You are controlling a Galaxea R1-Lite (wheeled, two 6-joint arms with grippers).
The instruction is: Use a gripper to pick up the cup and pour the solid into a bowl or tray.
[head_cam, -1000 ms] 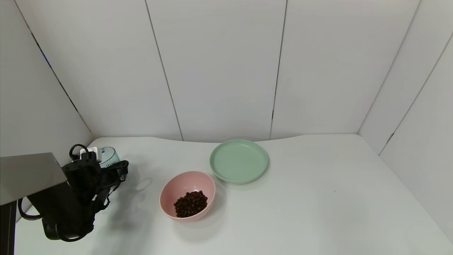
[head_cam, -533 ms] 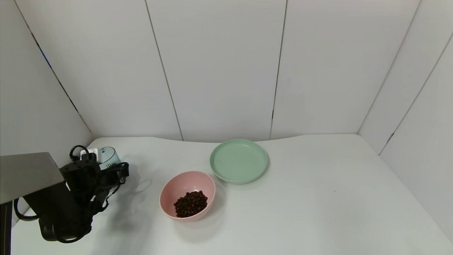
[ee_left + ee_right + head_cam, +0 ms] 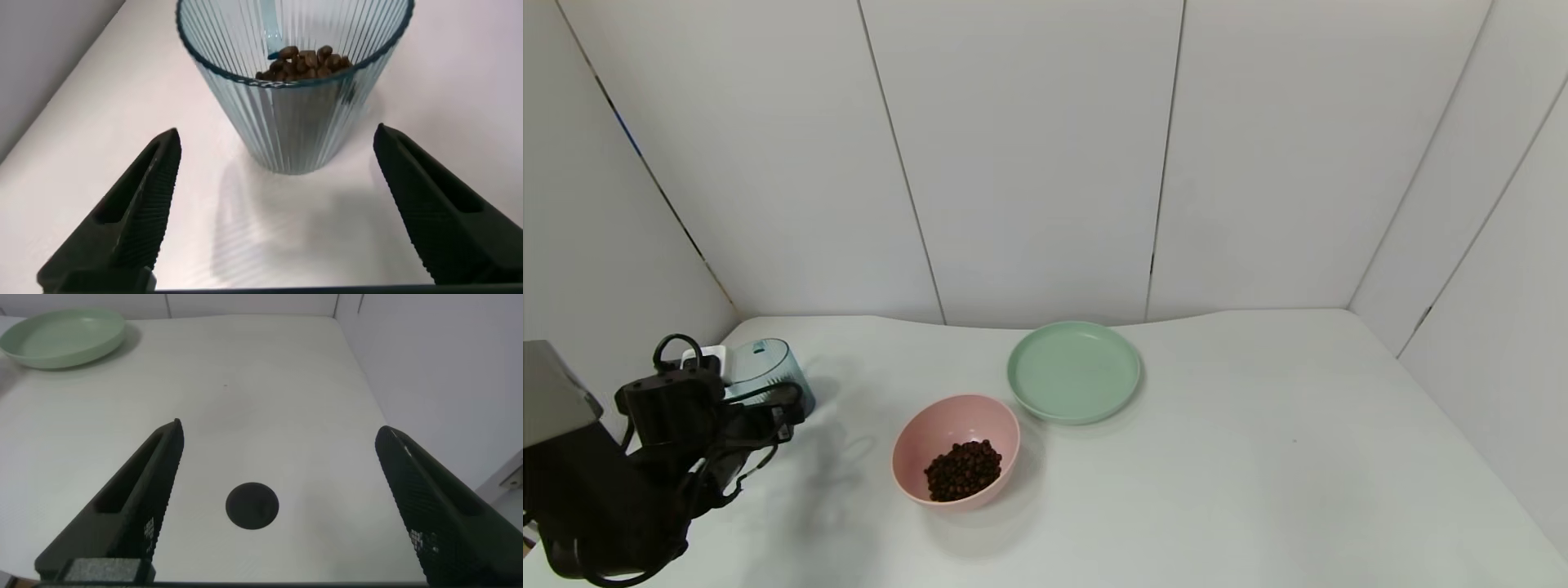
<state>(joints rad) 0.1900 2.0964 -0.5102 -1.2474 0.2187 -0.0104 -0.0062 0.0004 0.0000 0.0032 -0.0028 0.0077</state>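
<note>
The ribbed blue-grey cup stands upright at the table's far left. My left gripper is open and empty just in front of it. In the left wrist view the cup stands just beyond the fingertips, touching neither black finger. Some dark brown pieces show through its wall. The pink bowl sits mid-table and holds a pile of dark brown solid. My right gripper is open and empty over bare table, out of the head view.
A shallow pale green plate lies behind and to the right of the bowl; it also shows in the right wrist view. A round black hole is in the table under the right gripper. White walls enclose the table.
My left arm has drawn back to the left and toward the table's near edge, away from the cup. More of the cup shows now. The bowl and plate have not moved.
</note>
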